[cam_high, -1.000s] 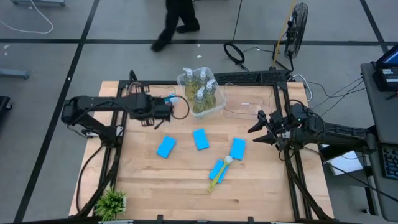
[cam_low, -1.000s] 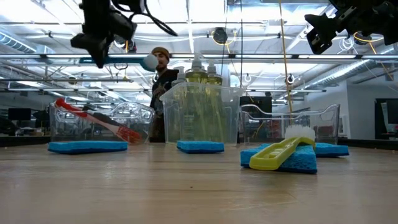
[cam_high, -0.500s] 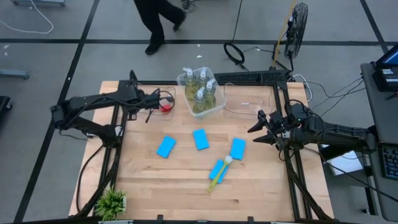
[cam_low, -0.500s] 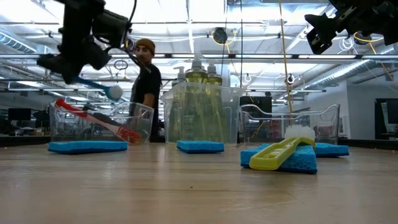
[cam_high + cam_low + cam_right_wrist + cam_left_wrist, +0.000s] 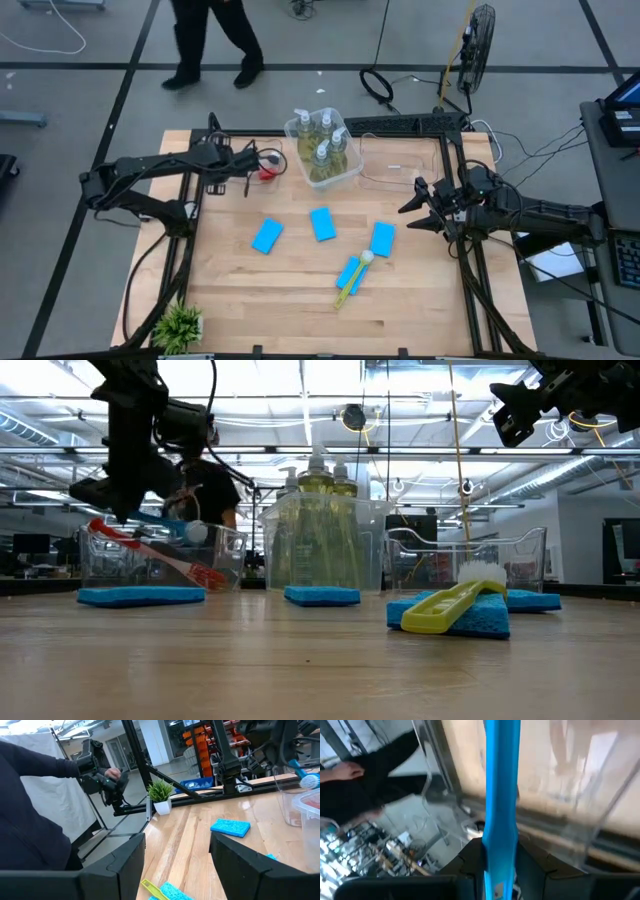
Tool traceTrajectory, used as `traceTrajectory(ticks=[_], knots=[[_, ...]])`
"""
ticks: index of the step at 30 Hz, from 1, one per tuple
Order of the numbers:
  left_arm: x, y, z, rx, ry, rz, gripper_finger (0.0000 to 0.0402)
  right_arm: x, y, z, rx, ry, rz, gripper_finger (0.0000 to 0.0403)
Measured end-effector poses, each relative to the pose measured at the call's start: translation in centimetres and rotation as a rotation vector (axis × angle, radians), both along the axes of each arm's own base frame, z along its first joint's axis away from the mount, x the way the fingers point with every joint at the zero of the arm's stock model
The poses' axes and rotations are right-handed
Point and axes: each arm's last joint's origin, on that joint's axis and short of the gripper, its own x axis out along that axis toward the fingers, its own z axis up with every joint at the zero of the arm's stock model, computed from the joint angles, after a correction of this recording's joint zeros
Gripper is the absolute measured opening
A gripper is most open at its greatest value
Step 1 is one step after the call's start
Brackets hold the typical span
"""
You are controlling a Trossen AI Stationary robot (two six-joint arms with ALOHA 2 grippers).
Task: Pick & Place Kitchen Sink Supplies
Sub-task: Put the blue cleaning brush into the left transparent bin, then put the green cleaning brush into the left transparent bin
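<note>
Step in hand: the left hand [image 5: 125, 500] is clenched on the slim blue dish brush with a white bristle head [image 5: 170, 526], carrying it over the clear plastic bin at the left of the low view [image 5: 225, 545].
Left hand place: upper left of the desk in the high view, at the bin's left edge; the left wrist view shows the blue handle running straight up between the two dark fingers [image 5: 470, 857].
Brush place: its white head hangs just above the bin's rim, not yet inside as far as the low view tells.
Bin contents: a slim red dish brush [image 5: 150, 552] already lies slanted inside.
Right hand: the right hand [image 5: 418, 208] waits at the right edge of the wooden desk [image 5: 290, 300], fingers parted and grasping nothing.
Other supplies: small clear pump bottles of yellowish soap [image 5: 322, 140] stand in a middle bin; flat bright-blue rectangular sponges [image 5: 322, 223] and a yellow-green dish brush [image 5: 352, 280] lie on the desk.
Next move calls for: lowering the blue brush head past the rim beside the red one, then releasing; a tilted handle could catch the wall.
</note>
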Motion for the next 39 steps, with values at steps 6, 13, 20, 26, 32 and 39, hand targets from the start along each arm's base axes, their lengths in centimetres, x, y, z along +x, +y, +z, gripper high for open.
traceTrajectory(ticks=[6, 13, 20, 26, 32, 39], knots=[[0.3, 0.9, -0.2, -0.051, -0.060, -0.022, 0.0084, 0.0, 0.0, 0.0, 0.000, 0.000, 0.000, 0.0210], [0.9, 2.1, -1.7, -0.074, 0.018, -0.025, 0.0084, 0.0, 0.0, 0.0, 0.000, 0.000, 0.000, 0.0210], [1.1, 2.7, -2.5, -0.083, 0.035, 0.015, 0.0084, 0.0, 0.0, 0.0, 0.000, -0.001, 0.000, 0.0210], [1.0, 2.8, -2.6, -0.130, 0.005, 0.026, 0.0084, 0.0, 0.0, 0.0, 0.000, 0.000, 0.000, 0.0210], [1.0, 2.8, -2.6, -0.132, -0.006, 0.038, 0.0142, 0.0, 0.0, 0.0, 0.000, 0.000, 0.000, 0.0210], [1.0, 2.8, -2.6, -0.089, -0.009, 0.069, 0.0266, 0.0, 0.0, 0.0, 0.000, -0.001, 0.000, 0.0210]])
